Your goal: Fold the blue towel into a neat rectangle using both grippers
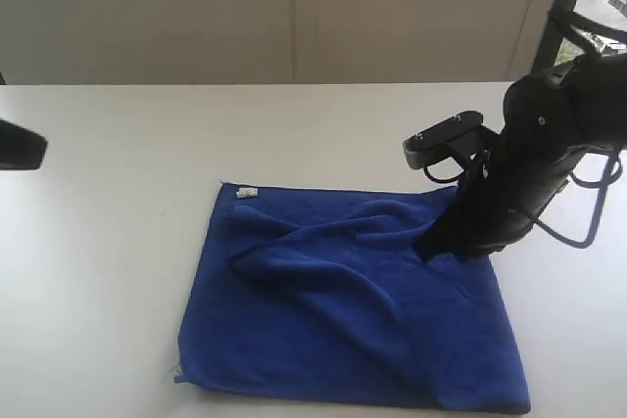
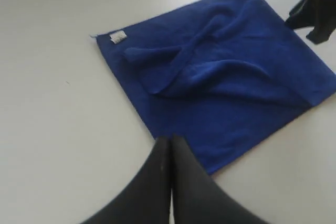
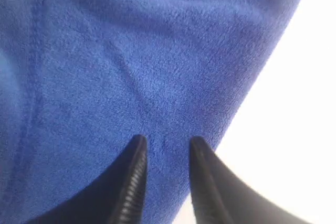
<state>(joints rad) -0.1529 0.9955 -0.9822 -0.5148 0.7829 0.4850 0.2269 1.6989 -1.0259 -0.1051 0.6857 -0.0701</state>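
Observation:
The blue towel (image 1: 353, 310) lies on the white table, folded over itself, with rumpled ridges across its upper middle and a small white tag (image 1: 247, 193) at its far left corner. My right gripper (image 1: 443, 250) is down at the towel's far right edge; in the right wrist view it (image 3: 168, 141) stands open just above the plush cloth (image 3: 131, 61), near its border. My left gripper (image 2: 170, 139) is shut and empty, hovering off the towel (image 2: 220, 77) near one edge. In the exterior view only a dark part of the left arm (image 1: 20, 147) shows at the left border.
The white table (image 1: 108, 242) stretches around the towel on all sides. A pale wall stands behind it, and a dark frame (image 1: 563, 7) rises at the far right by a window.

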